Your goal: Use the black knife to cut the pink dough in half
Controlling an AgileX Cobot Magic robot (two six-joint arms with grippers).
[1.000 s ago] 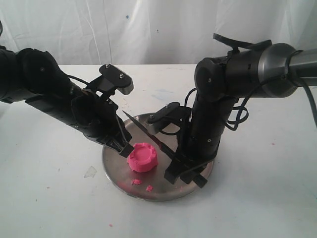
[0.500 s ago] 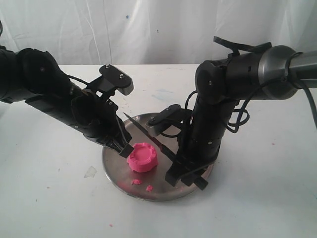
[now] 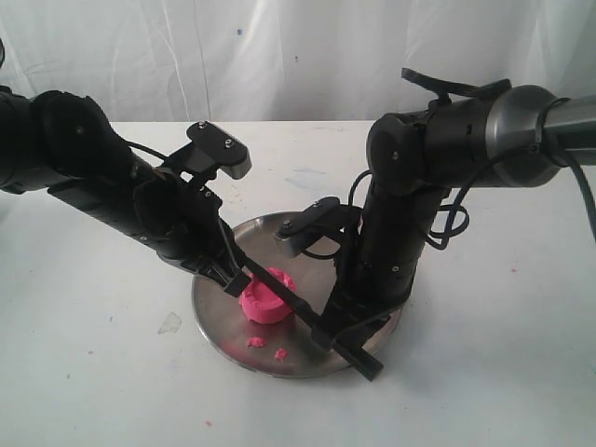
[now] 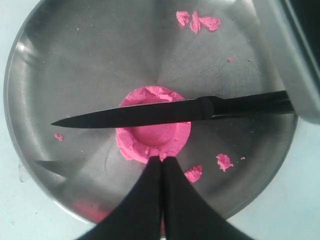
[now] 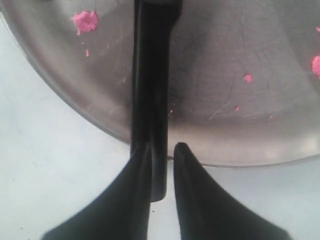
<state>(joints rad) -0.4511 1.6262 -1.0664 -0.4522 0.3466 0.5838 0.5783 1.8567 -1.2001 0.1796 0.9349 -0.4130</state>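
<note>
The pink dough is one round puck in the middle of the steel plate. The black knife lies across its top, with the point reaching past the dough toward the left arm. My left gripper is shut and empty, its tips hovering above the puck's edge. My right gripper is shut on the knife's handle at the plate's near rim. The handle sits against one finger, a thin gap shows by the other, and its end sticks out over the table.
Small pink crumbs are scattered over the plate. The plate sits on a white table with a white cloth backdrop behind. Both arms crowd the plate from either side.
The knife has come down from its tilted hover onto the top of the dough. Its handle end now sits lower, beyond the plate's rim. The left arm has stayed put.
</note>
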